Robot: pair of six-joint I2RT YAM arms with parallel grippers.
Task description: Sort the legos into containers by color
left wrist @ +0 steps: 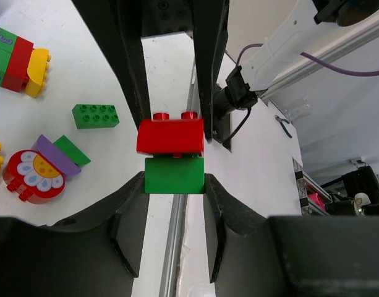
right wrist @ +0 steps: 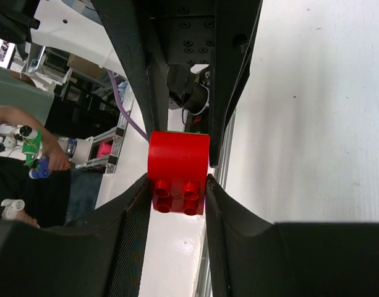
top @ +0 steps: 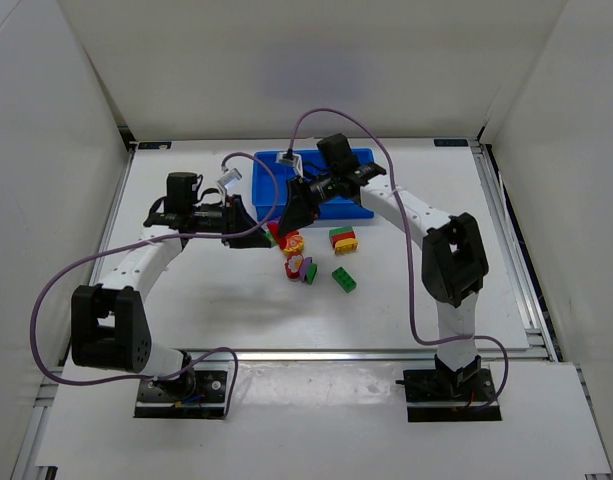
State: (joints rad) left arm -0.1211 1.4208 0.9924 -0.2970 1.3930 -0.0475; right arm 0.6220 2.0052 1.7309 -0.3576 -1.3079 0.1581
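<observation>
The left hand (left wrist: pixel 174 184) is clenched on a square green plastic block (left wrist: pixel 174 175), which sits between its dark pads at the centre of the left wrist view. A red plastic block with a rounded back (left wrist: pixel 170 136) is stacked directly on the green block and touches it, with two studs showing along its upper edge. The right hand (right wrist: pixel 178 185) is clamped on that red block (right wrist: pixel 178 170) from the opposite side. In the right wrist view the block fills the gap between the fingers, four studs face the camera, and a sliver of green shows just behind its top edge.

From overhead, the left hand (top: pixel 258 236) and the right hand (top: pixel 289 212) meet just left of centre over the white bench (top: pixel 186 300). They are close to the lower left corner of the bright blue plastic tray (top: pixel 361 160). The tray lies in the upper middle of the frame, and the right arm hides much of its compartments.

The other legos lie on the bench below and to the right of the hands, outside the tray:
- a green, red and yellow stack (top: pixel 342 240)
- a long green studded brick (top: pixel 344 280)
- a red and yellow piece (top: pixel 293 243)
- a round red block with a flower face (left wrist: pixel 33 176), touching a purple wedge (left wrist: pixel 53 154) and a green wedge (left wrist: pixel 72 150)
</observation>
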